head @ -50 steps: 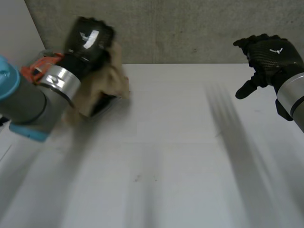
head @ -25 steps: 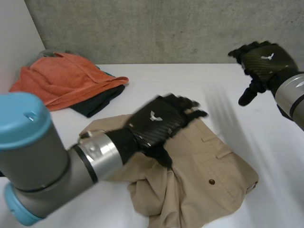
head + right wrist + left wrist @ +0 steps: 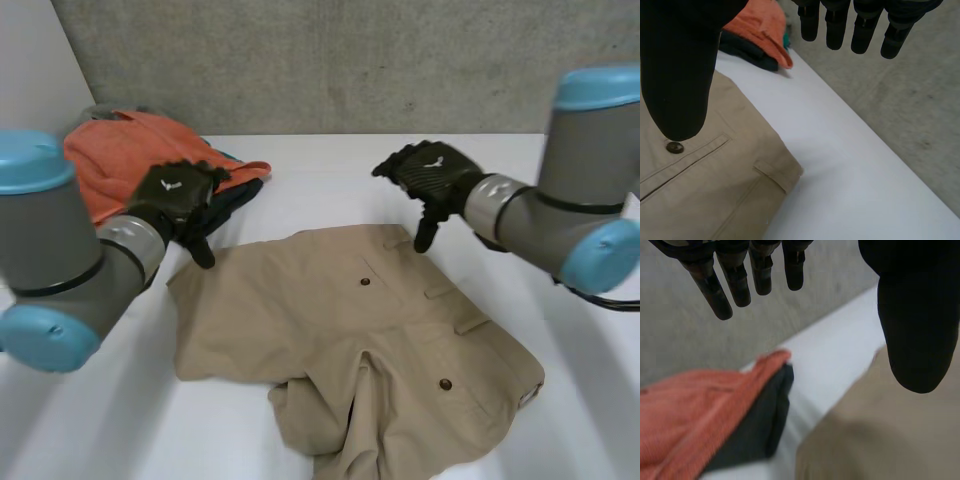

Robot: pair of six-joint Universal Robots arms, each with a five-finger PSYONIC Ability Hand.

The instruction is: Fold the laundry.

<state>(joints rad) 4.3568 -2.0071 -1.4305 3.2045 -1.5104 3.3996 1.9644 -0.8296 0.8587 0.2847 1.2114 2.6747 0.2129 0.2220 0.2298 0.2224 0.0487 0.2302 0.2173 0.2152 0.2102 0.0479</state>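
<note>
barely begun, by the look of it. at the far left of the white table (image 3: 320,170), a loose heap of orange towelling cloth (image 3: 120,160) over a dark crumpled garment (image 3: 228,200), neither folded. in the middle, tan cotton trousers (image 3: 330,310) with buttoned back pockets, mostly flat, waistband along the right side, one leg out to the left, the rest bunched and rucked at the near edge. no fold in them yet; left to do: smoothing, folding, then the heap.

black left hand (image 3: 178,195) at the far left corner of the trousers, between them and the heap. fingers straight, thumb held apart, nothing between them: released and empty. contact with any cloth impossible to judge.

black right hand (image 3: 428,178) over the far edge of the trousers by the waistband, a dark round button (image 3: 674,147) just beneath the thumb tip. fingers straight and spread, thumb pointing down at the tan cloth, nothing gripped: released as well. touching or just above, cannot tell.
</note>
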